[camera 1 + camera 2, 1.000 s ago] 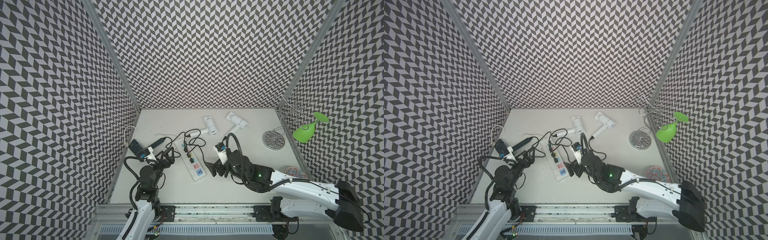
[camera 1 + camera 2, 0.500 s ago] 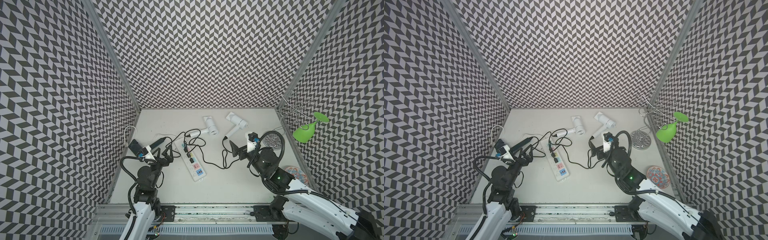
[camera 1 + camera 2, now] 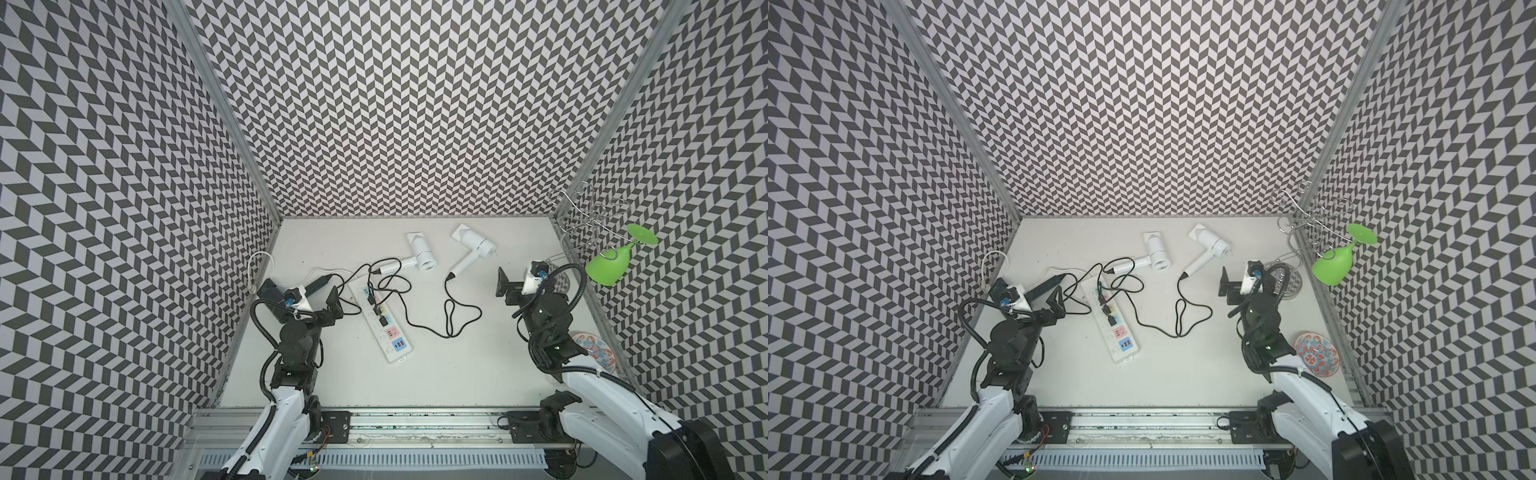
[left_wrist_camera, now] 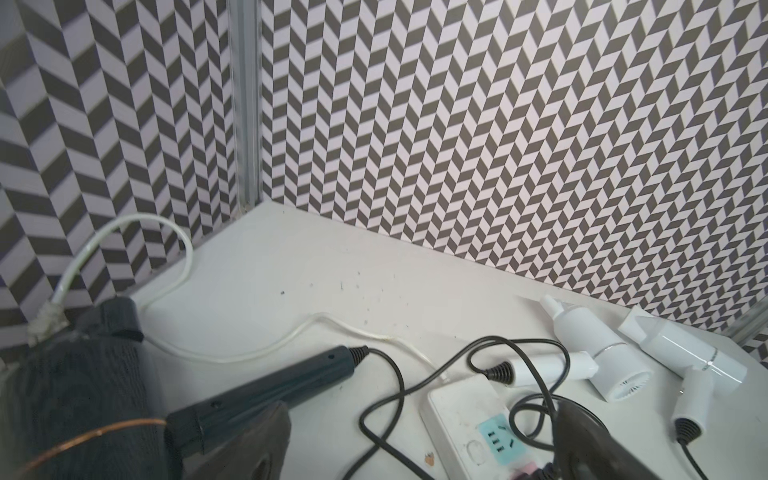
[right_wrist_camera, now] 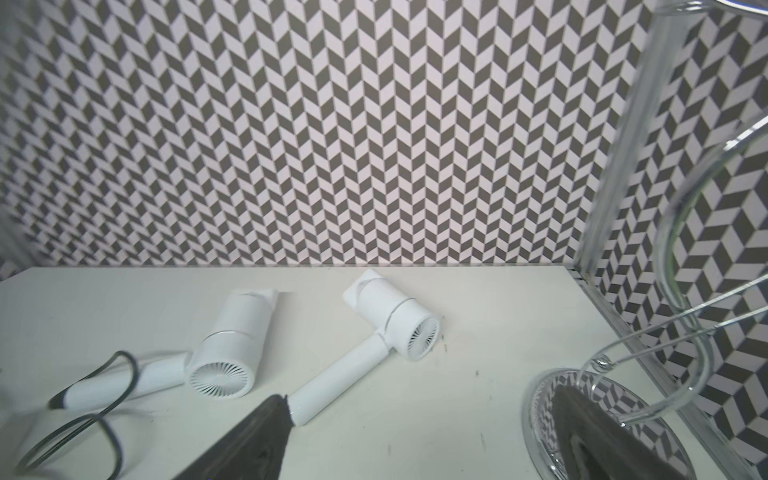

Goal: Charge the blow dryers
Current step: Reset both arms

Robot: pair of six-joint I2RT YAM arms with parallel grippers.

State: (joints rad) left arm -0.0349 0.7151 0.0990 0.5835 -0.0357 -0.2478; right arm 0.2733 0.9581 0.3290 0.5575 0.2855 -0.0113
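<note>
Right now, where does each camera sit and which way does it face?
Top views: high above the robot's edge, looking down on the table and power strip; both arms show.
Left wrist: on the left arm, facing the far left corner past the dark dryer; open left gripper shows.
Right wrist: on the right arm, facing the back wall; open right gripper shows.
Shared: all views show the white dryers.

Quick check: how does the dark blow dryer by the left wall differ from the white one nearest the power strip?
Colour: the dark blow dryer is blue-black, the white blow dryer all white. Place: the dark one lies by the left wall, body partly hidden by the left arm in both top views; the white one lies clear, nearer the back wall. Both lie flat, black-corded handles pointing at the power strip.
</note>
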